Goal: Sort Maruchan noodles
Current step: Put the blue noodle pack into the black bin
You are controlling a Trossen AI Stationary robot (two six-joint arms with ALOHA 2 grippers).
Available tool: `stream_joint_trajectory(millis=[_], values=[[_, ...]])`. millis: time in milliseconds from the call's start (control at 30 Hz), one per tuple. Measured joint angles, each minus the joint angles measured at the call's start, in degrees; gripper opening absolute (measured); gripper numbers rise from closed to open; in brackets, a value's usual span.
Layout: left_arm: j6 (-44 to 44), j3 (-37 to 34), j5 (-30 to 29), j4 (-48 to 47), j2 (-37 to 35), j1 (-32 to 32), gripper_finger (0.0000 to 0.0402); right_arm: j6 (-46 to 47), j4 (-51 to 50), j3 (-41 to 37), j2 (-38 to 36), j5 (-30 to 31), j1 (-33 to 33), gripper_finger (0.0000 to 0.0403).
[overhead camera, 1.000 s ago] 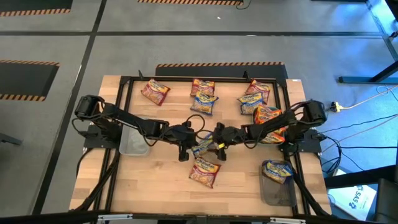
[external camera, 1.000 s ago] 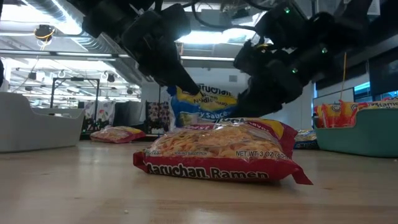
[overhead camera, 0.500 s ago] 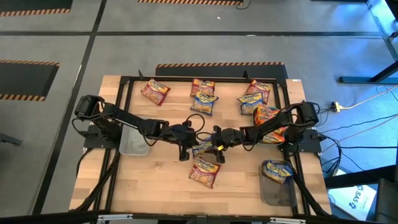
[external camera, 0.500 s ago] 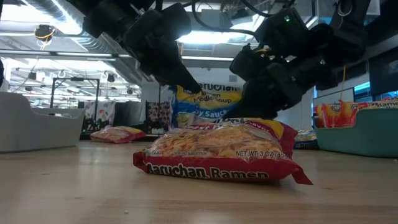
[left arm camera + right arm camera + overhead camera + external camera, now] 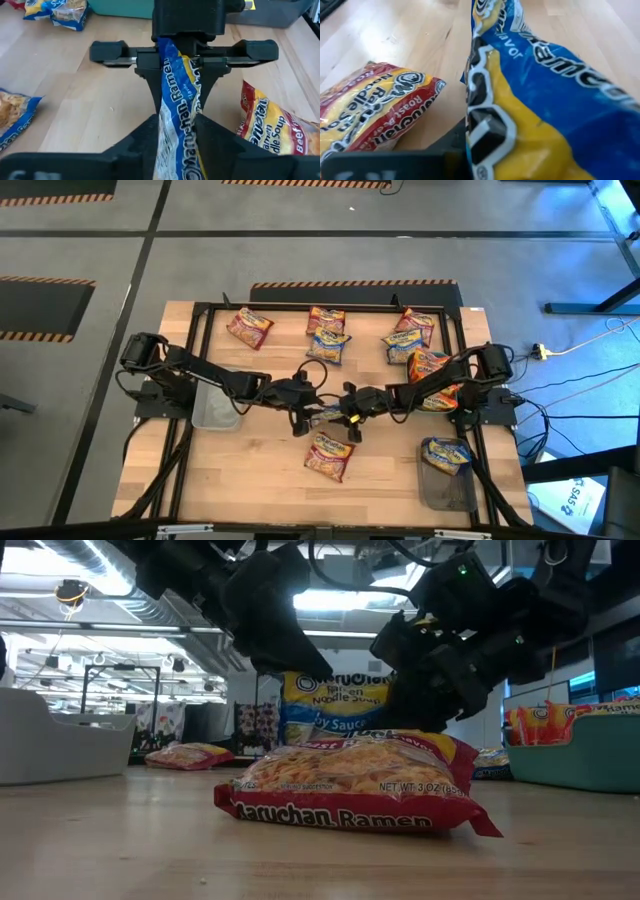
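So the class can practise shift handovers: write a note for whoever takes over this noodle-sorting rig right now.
Right gripper: shut on the blue-and-yellow packet, which stands upright above mid-table.
Left gripper: at the same packet's other end.
Done: a second blue-and-yellow pack lies in the grey tray; orange-red packets sit in the teal tray.
Left: the maroon-and-yellow packet on the table near the front, and several loose packets along the far edge.

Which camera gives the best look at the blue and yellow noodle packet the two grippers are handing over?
The left wrist view: the blue and yellow packet stands edge-on, pinched by the right gripper. The low view shows its printed face, partly behind the arms. The high view shows little between the grippers. The right wrist view is half filled by it.
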Motion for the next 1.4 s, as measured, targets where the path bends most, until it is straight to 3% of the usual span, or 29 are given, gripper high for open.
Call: stream_joint_trajectory(millis=[133, 267, 467, 567, 800, 1033, 1267, 1400], values=[[-0.8, 0.1, 1.2, -2.5, -3.4, 0.0, 0.0155, -0.2, -2.8, 0.0, -1.8, 2.5, 1.7, 0.0107], [-2.3, 0.0, 0.9, -6.6, -9.9, -1.0, 0.0160, -0.6, -7.1, 0.0, -7.3, 6.1, 4.2, 0.0099], [-2.2, 0.0, -6.7, -12.3, -16.8, -7.7, 0.0161, -0.6, -14.0, 0.0, -15.6, 13.9, 7.8, 0.0108], [-2.1, -0.4, -13.0, -14.3, -16.7, -12.1, 0.0160, -0.6, -14.8, 0.0, -19.2, 16.7, 9.6, 0.0111], [-1.6, -2.3, -14.4, -8.0, -15.2, -15.6, 0.0184, -0.6, -13.1, 0.0, -22.4, 18.3, 12.0, 0.0099], [-2.5, -2.1, -10.5, -2.3, -13.9, -12.8, 0.0231, -0.5, -10.2, 0.0, -22.0, 18.2, 11.9, 0.0107], [-2.3, -2.3, -11.8, 4.6, -9.1, -11.2, 0.0234, -1.8, -7.1, 0.0, -21.1, 17.2, 11.9, 0.0099], [-2.5, -2.3, -7.8, 6.5, -7.3, -11.0, 0.0235, -1.2, -5.9, 0.0, -20.7, 17.2, 11.9, 0.0109]])
